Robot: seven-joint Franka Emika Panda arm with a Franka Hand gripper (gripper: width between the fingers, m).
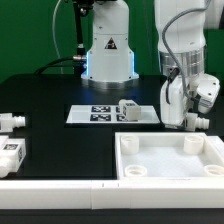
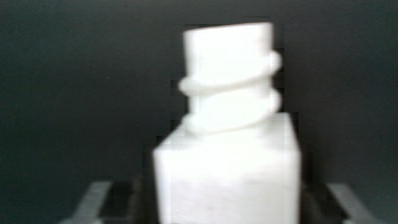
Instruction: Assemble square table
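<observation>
Claw (image 1: 186, 118) is closing on one white leg (image 2: 222, 140), which fills the wrist view: a square block with a narrower, ridged stub at one end, and the dark fingers (image 2: 103, 198) are dimly visible on either side of the block. In the exterior view the claw hangs at the exterior view's right, close to the far edge of the square tabletop (image 1: 125, 156), which lies rim-up on the black desk (image 1: 55, 90) with its corner sockets open. A second leg (image 1: 128, 110) rests on the marker board (image 1: 92, 113), behind the tabletop. Two more legs (image 1: 10, 121) (image 1: 10, 153) lie at the exterior view's left edge, well apart from the tabletop. A long white bar (image 1: 90, 192) runs along the front.
</observation>
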